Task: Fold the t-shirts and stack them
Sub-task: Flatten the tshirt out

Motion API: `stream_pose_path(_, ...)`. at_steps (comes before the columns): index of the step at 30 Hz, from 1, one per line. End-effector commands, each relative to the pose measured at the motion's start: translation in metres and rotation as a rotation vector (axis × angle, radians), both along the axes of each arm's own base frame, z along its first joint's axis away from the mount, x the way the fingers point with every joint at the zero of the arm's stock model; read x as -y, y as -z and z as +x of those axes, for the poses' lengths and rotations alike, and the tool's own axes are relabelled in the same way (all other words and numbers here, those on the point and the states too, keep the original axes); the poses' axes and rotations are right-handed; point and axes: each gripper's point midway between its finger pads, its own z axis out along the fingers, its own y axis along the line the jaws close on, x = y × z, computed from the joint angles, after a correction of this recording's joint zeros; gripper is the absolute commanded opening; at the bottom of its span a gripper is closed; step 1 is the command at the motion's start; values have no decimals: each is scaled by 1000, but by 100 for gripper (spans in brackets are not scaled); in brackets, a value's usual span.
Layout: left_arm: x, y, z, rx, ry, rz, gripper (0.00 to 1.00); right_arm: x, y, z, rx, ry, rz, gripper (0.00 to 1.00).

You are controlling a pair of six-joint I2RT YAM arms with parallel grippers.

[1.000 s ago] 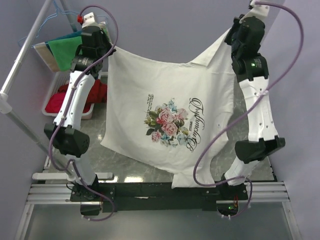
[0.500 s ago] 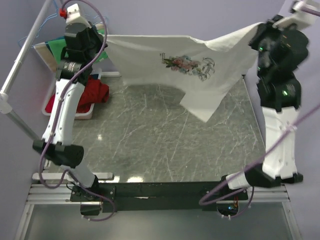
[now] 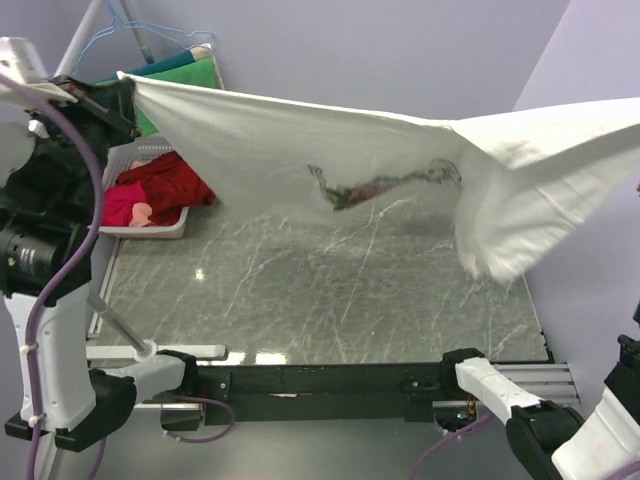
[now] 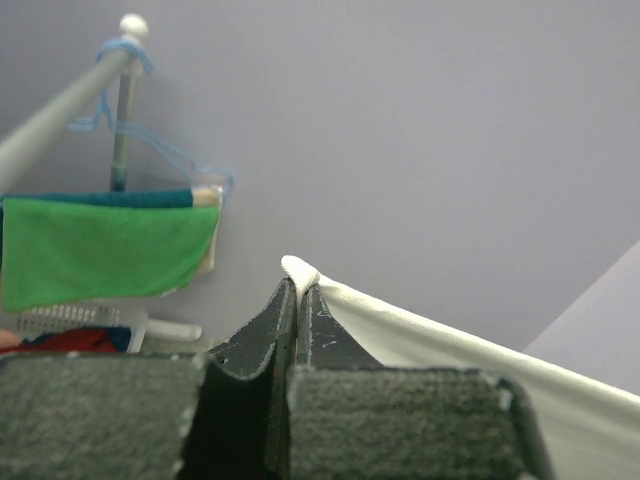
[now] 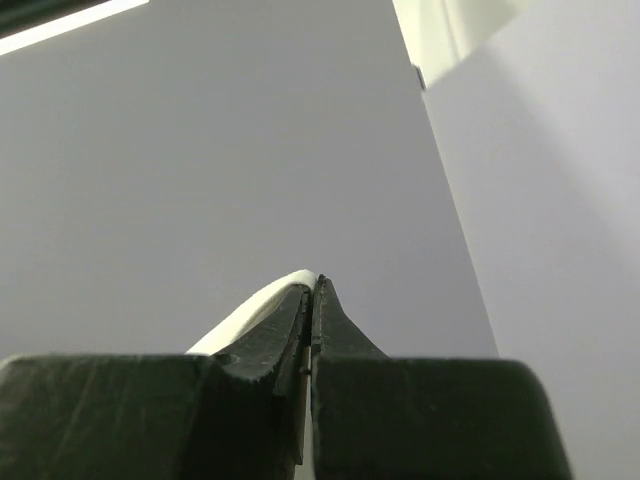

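A white t-shirt (image 3: 300, 150) with a floral print hangs stretched in the air above the table, spanning from upper left to the right edge of the top view. My left gripper (image 3: 122, 82) is shut on its left corner; the left wrist view shows the jaws (image 4: 298, 290) pinching a white fold (image 4: 420, 335). My right gripper is out of the top view past the right edge; in the right wrist view it (image 5: 315, 285) is shut on a white edge of the t-shirt (image 5: 250, 315). A loose part of the shirt droops at the right (image 3: 500, 240).
A white basket (image 3: 150, 222) with red and pink cloths stands at the table's back left. Green and teal cloths (image 3: 180, 70) hang on a rack (image 3: 85, 40) behind it, also in the left wrist view (image 4: 105, 250). The grey marble table (image 3: 330, 290) lies below the shirt.
Both arms have risen high and spread apart. The shirt went from hanging spread out facing the camera to stretched nearly flat and high, seen at a slant. The right gripper has left the top view.
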Motion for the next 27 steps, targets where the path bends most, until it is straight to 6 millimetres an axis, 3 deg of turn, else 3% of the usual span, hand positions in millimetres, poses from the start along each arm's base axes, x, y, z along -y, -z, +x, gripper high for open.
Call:
stream_pose_path(1, 1, -20, -1, 52, 7, 21, 1, -9, -21, 1, 74, -35, -25, 0)
stream_pose_path(4, -3, -42, 7, 113, -28, 15, 1, -14, -26, 18, 73, -48, -33, 0)
stream_pose_path(7, -1, -40, 38, 106, -54, 12, 1, -18, -17, 60, 19, -40, -35, 0)
stream_pose_path(9, 8, -14, 74, 39, -45, 10, 1, -20, -2, 100, -47, -25, -28, 0)
stream_pose_path(10, 12, -5, 87, 26, -34, 6, 1, -20, 15, 124, -103, -11, -22, 0)
stream_pose_path(12, 25, 43, 127, -87, -20, 3, 1, -20, 44, 168, -194, 20, -9, 0)
stream_pose_path(13, 28, 61, 140, -125, -26, 4, 1, -18, 79, 205, -294, 60, 3, 0)
stream_pose_path(15, 42, 120, 173, -256, -33, 21, 1, -15, 116, 239, -371, 97, 32, 0)
stream_pose_path(16, 44, 141, 183, -298, -46, 32, 1, -15, 165, 273, -481, 117, 25, 0)
stream_pose_path(17, 54, 180, 199, -380, -48, 51, 1, -16, 189, 289, -521, 110, 54, 0)
stream_pose_path(18, 56, 199, 206, -416, -60, 60, 1, -18, 211, 304, -554, 107, 61, 0)
stream_pose_path(19, 57, 217, 212, -447, -75, 65, 1, -19, 259, 329, -653, 113, 58, 0)
stream_pose_path(20, 60, 250, 223, -512, -85, 66, 1, -20, 280, 342, -687, 111, 79, 0)
stream_pose_path(21, 60, 264, 228, -538, -96, 66, 1, -20, 298, 354, -714, 111, 83, 0)
stream_pose_path(22, 60, 277, 233, -563, -108, 71, 1, -22, 332, 375, -784, 110, 81, 0)
stream_pose_path(24, 55, 316, 248, -648, -169, 92, 1, -25, 359, 397, -829, 104, 88, 0)
stream_pose_path(25, 55, 328, 254, -673, -183, 98, 1, -27, 376, 416, -858, 102, 88, 0)
stream_pose_path(27, 54, 352, 271, -710, -223, 117, 1, -29, 390, 435, -874, 99, 87, 0)
